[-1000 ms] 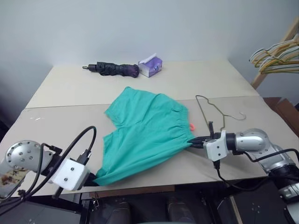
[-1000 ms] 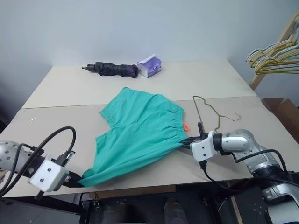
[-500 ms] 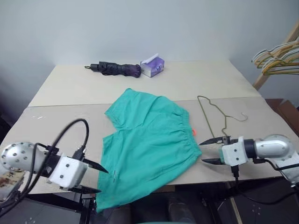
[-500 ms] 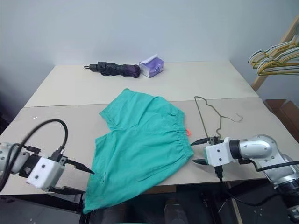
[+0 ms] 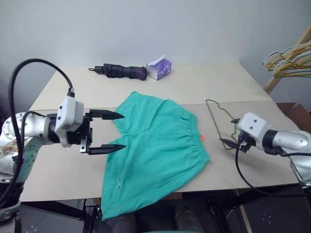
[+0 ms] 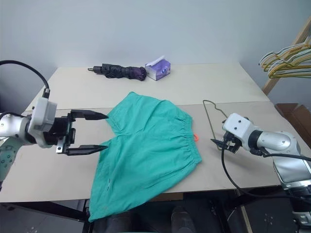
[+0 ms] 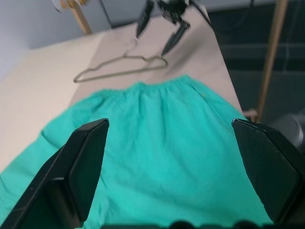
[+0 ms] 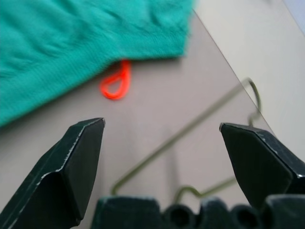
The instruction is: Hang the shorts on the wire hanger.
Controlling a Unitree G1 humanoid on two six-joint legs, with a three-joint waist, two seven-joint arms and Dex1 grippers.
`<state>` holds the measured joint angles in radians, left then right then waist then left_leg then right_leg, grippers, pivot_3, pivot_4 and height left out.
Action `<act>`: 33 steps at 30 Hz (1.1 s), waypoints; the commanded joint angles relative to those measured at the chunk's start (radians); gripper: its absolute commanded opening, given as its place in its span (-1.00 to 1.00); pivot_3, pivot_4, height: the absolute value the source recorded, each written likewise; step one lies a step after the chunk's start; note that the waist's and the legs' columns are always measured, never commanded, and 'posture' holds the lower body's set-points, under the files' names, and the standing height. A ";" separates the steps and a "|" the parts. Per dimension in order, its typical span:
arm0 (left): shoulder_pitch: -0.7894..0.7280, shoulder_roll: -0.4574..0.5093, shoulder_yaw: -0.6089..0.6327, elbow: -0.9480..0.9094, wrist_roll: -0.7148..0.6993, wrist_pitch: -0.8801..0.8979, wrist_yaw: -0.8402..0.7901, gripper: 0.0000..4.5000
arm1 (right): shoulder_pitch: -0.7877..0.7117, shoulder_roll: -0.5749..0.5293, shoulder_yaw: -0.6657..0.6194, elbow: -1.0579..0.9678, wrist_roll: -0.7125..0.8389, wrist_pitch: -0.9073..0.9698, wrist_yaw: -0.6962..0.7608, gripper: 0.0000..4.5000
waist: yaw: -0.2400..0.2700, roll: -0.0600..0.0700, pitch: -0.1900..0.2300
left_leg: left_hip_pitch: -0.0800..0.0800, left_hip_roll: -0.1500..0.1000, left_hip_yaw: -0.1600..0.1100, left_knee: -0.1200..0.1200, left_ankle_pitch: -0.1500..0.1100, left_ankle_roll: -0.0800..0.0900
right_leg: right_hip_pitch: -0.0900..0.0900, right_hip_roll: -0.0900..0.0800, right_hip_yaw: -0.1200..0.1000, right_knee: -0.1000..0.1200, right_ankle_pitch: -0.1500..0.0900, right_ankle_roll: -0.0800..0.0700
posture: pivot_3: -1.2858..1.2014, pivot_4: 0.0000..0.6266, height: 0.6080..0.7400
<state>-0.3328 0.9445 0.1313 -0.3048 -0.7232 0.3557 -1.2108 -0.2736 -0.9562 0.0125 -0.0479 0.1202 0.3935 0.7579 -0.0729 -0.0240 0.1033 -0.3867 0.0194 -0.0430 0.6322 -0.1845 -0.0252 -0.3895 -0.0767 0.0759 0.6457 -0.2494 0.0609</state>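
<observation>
shorts [image 5: 155, 150] lie flat mid-frame on the table [image 5: 218, 77], hem spilling over the near edge. hanger [image 5: 221, 116] rests just right, bare. left gripper [image 5: 108, 131] hovers spread at the left, right gripper [image 5: 230, 141] spread beside the wire. nothing's held; next, i'd guess, grasp the hanger.

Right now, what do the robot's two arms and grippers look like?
Both arms are silver metal with rounded joints and thick black cables looping off them. Each wrist carries a white boxy housing ending in a gripper of two black pointed fingers: the left gripper and the right gripper.
</observation>
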 commanded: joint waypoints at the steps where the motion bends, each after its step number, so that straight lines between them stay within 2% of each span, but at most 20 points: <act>1: -0.048 -0.049 0.013 -0.032 -0.061 0.058 0.055 0.99 | -0.083 0.058 0.022 0.036 -0.058 0.231 -0.104 1.00 | -0.004 -0.002 -0.002 | 0.000 0.000 0.000 0.000 0.000 0.000 | 0.000 0.000 0.000 0.000 0.000 0.000 | -0.04 -0.93 1.00; 3: -0.073 -0.085 0.011 -0.032 -0.057 0.075 0.094 0.99 | -0.160 0.122 0.024 0.107 -0.066 0.360 -0.157 1.00 | -0.007 -0.002 -0.003 | 0.000 0.000 -0.001 0.000 0.000 0.000 | 0.000 0.000 0.000 0.000 0.000 0.000 | -0.05 -0.96 1.00; 7: -0.095 -0.119 0.003 -0.039 -0.049 0.117 0.140 0.99 | -0.257 0.195 0.021 0.204 -0.088 0.475 -0.220 1.00 | -0.024 -0.002 -0.007 | -0.002 -0.001 -0.003 0.001 0.000 0.000 | 0.000 0.000 -0.001 0.000 0.001 0.001 | -0.05 -1.00 1.00; 14: -0.150 -0.159 0.006 -0.032 -0.065 0.203 0.211 0.99 | -0.322 0.209 0.045 0.312 -0.123 0.547 -0.251 1.00 | -0.028 -0.002 -0.009 | -0.003 -0.002 -0.006 0.001 0.000 0.000 | 0.000 0.000 -0.003 -0.001 0.001 0.001 | -0.03 -1.00 1.00; 22: -0.146 -0.166 0.010 -0.029 -0.082 0.227 0.188 0.99 | -0.312 0.232 -0.013 0.313 -0.012 0.638 -0.166 1.00 | -0.049 -0.002 -0.013 | -0.003 -0.002 -0.006 0.001 0.000 0.000 | 0.000 0.000 -0.003 -0.001 0.001 0.001 | -0.04 -1.00 1.00; 25: -0.153 -0.163 -0.001 -0.023 -0.073 0.227 0.171 1.00 | -0.338 0.255 -0.024 0.384 0.002 0.633 -0.167 0.73 | -0.054 -0.001 -0.018 | -0.003 -0.002 -0.006 0.001 0.000 0.000 | 0.001 0.000 -0.003 -0.001 0.001 0.001 | -0.05 -1.00 1.00; 29: -0.162 -0.163 -0.013 -0.011 -0.061 0.219 0.145 1.00 | -0.383 0.283 -0.077 0.480 0.039 0.638 -0.175 0.12 | -0.064 -0.002 -0.020 | -0.002 -0.002 -0.006 0.001 0.000 0.000 | 0.001 0.000 -0.003 -0.001 0.001 0.001 | -0.05 -1.00 1.00; 33: -0.173 -0.168 -0.024 0.021 -0.035 0.183 0.104 1.00 | -0.402 0.286 -0.076 0.519 0.031 0.631 -0.188 -0.49 | -0.072 -0.002 -0.021 | -0.003 -0.002 -0.007 0.001 0.000 0.000 | 0.001 0.000 -0.004 -0.001 0.001 0.001 | -0.05 -1.00 1.00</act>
<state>-0.4754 0.7775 0.1035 -0.2900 -0.7670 0.5661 -1.0864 -0.6551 -0.6691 -0.0447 0.4671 0.1429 1.0270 0.5753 -0.1448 -0.0255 0.0825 -0.3894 0.0178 -0.0498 0.6327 -0.1844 -0.0251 -0.3884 -0.0768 0.0721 0.6444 -0.2488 0.0620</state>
